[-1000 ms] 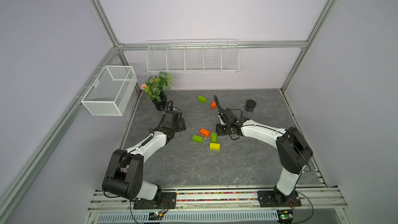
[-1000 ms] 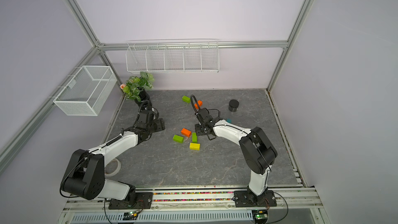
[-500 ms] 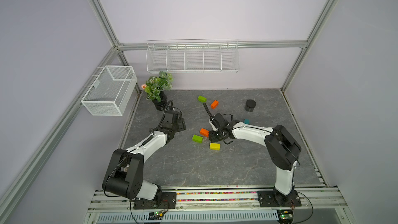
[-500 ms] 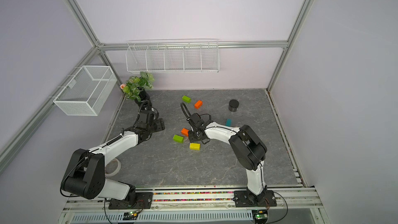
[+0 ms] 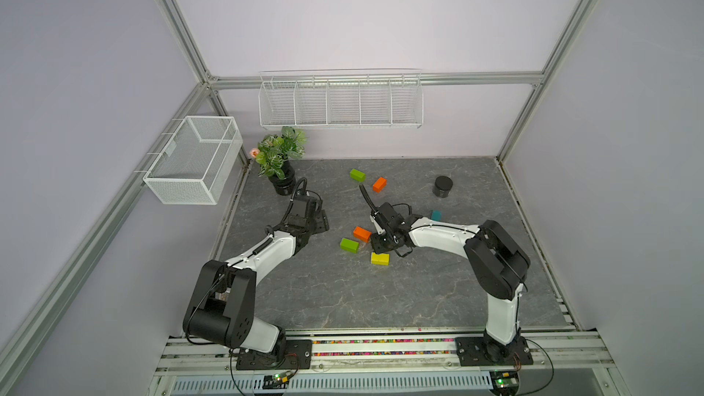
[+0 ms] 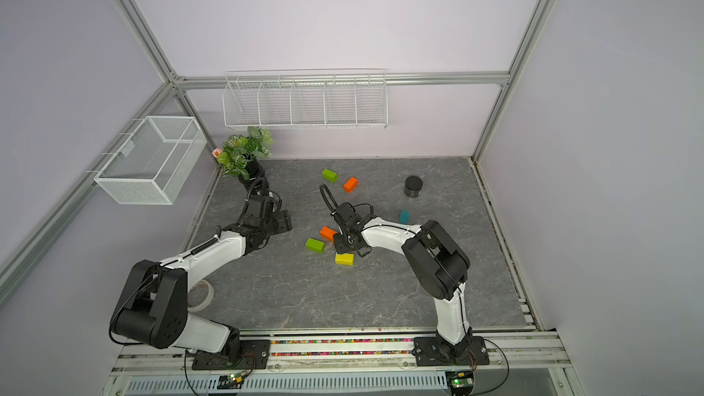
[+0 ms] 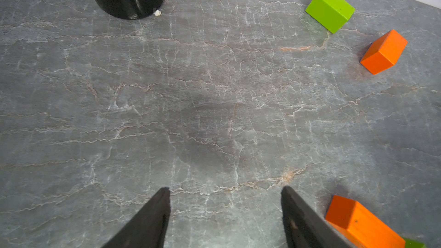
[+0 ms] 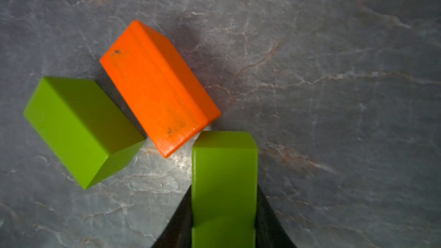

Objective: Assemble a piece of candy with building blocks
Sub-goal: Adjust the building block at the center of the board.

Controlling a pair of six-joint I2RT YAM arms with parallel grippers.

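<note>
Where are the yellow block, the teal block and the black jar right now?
yellow block (image 5: pixel 380 257): in a top view, on its top face.
teal block (image 5: pixel 436 215): in a top view, on the middle of its visible surface.
black jar (image 5: pixel 443 183): in a top view, on its round top.

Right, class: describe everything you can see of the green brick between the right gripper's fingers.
The green brick is a small rectangular block, glossy lime green, seemingly painted wood, with crisp edges. It appears to lie flat on the grey stone-patterned table, lengthwise between the black fingers of the right gripper, which press both long sides. Its far corner nearly meets the orange brick; contact cannot be told. In both top views the gripper hides it.
</note>
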